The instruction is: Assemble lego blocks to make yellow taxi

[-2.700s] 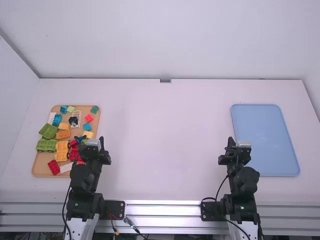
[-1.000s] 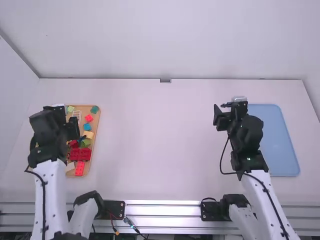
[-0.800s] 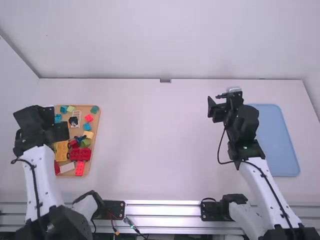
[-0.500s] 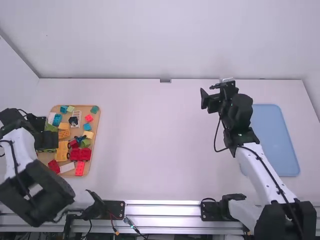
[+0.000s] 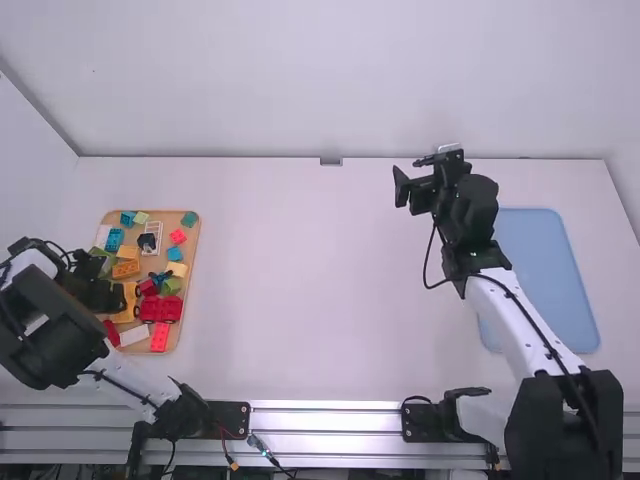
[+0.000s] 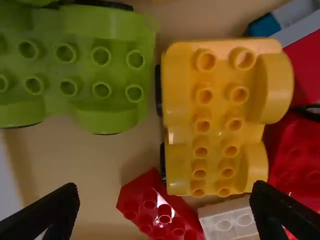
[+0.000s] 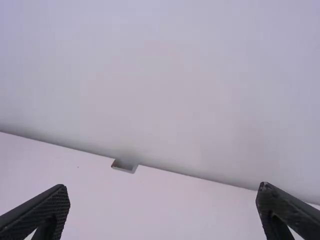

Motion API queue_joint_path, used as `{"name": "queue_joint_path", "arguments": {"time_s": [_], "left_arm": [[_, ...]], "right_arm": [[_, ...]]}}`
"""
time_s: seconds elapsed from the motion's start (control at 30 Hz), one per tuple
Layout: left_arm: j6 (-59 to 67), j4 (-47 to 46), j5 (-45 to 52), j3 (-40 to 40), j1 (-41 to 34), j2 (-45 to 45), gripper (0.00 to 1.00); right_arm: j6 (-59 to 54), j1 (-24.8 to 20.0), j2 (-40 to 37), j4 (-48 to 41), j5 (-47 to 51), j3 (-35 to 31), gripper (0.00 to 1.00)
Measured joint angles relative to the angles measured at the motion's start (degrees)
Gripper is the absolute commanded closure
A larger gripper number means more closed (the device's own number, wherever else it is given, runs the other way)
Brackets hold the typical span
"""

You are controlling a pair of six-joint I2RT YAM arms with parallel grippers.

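Note:
In the high view my left gripper (image 5: 112,296) is over the left side of the wooden tray, beside the yellow car base (image 5: 127,303). My right gripper (image 5: 408,188) is raised over the table's right half. The left wrist view shows my left gripper (image 6: 164,200) open and empty above the yellow car base (image 6: 215,115), which has black wheels at its side. A green car base (image 6: 75,60), a red brick (image 6: 160,207) and a white brick (image 6: 229,220) lie around it. In the right wrist view my right gripper (image 7: 162,202) is open with nothing between its fingers.
The wooden tray (image 5: 185,325) at the left holds several loose blocks, among them a red car base (image 5: 161,309), orange bricks (image 5: 126,269) and blue bricks (image 5: 114,240). A flat blue tray (image 5: 545,270) lies at the right, partly behind the right arm.
Both arms have left their folded poses. The left arm swung out past the tray's left edge, then its gripper came back over the blocks. My right gripper moved forward and to the left.

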Motion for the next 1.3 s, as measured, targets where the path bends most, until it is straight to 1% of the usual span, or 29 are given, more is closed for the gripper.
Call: {"name": "queue_joint_path", "arguments": {"time_s": [0.27,0.3,0.33,0.4,0.6,0.77,1.07,1.17,1.3], "left_arm": [[-2.9,-0.3,1.7,0.2,-0.2,0.0,0.0],[-3.3,-0.3,1.7,0.2,-0.2,0.0,0.0],[-3.9,-0.3,1.7,0.2,-0.3,0.0,0.03],[-4.8,0.0,1.6,0.2,-0.7,0.0,0.05],[-6.1,3.1,1.4,-0.3,-4.3,0.0,0.05],[-7.9,4.7,-0.6,-1.8,-6.3,0.0,0.06],[-9.1,2.0,-2.0,-2.0,-4.4,0.0,0.06],[-8.7,2.8,-2.0,-2.2,-4.3,0.0,0.07],[-7.8,4.5,-2.0,-4.4,-4.3,0.0,0.09]], "right_arm": [[-0.1,0.0,0.0,0.0,0.0,0.1,0.01],[0.0,0.0,0.0,0.0,0.0,0.1,0.01],[0.0,0.0,0.0,-0.1,-0.1,0.1,0.01],[-0.1,0.0,0.0,-0.1,0.0,0.2,0.01],[0.0,0.0,0.0,-0.7,0.1,0.2,0.01],[0.0,0.0,0.0,-1.0,0.0,0.2,0.01],[-0.1,0.0,0.0,-1.0,0.0,0.2,0.01],[-0.1,0.0,0.0,-1.0,0.0,0.2,0.01],[0.0,0.0,0.0,-1.1,0.1,0.2,0.01]]}}
